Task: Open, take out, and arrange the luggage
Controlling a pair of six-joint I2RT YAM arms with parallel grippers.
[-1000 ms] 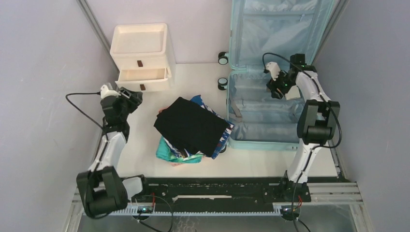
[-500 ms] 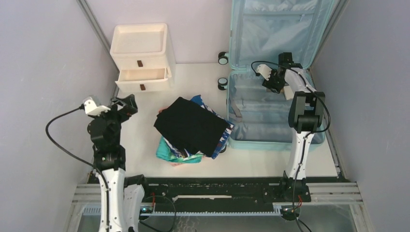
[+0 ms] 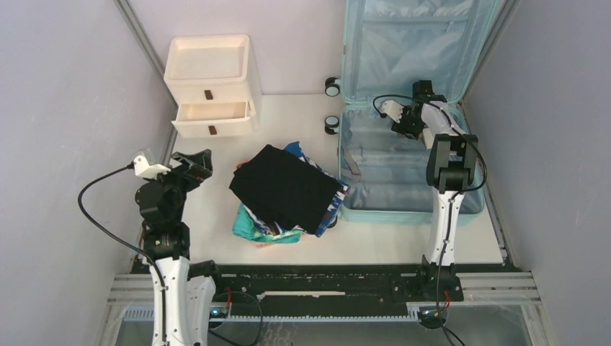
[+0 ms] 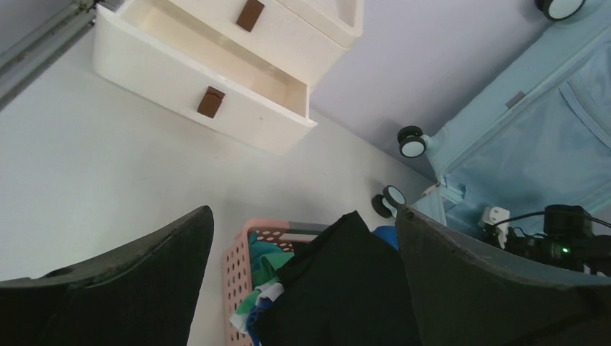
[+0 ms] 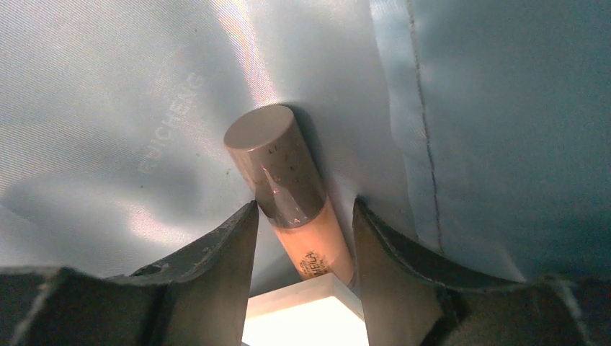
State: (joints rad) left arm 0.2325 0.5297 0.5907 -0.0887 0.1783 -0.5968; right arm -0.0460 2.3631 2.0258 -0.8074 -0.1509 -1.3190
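The pale blue luggage [image 3: 389, 180] lies open at the right, its lid leaning on the back wall; it also shows in the left wrist view [image 4: 533, 144]. My right gripper [image 3: 409, 121] is inside it at the back edge. In the right wrist view its fingers [image 5: 304, 204] close round a beige cosmetic bottle [image 5: 288, 173] with a taupe cap, lying on the light blue lining [image 5: 108, 108]. A white block [image 5: 306, 317] sits just below the bottle. My left gripper [image 3: 196, 164] is open and empty, raised left of the clothes pile [image 4: 302, 213].
A pink basket [image 4: 234, 267] in mid-table holds colourful clothes under a black garment [image 3: 284, 187]. A white drawer box [image 3: 209, 72] stands at the back left, its lower drawer [image 4: 216, 65] pulled open. Suitcase wheels [image 3: 332, 86] stick out to the left.
The right gripper has moved lower inside the suitcase. The left arm has pulled back and risen, away from the drawer box.
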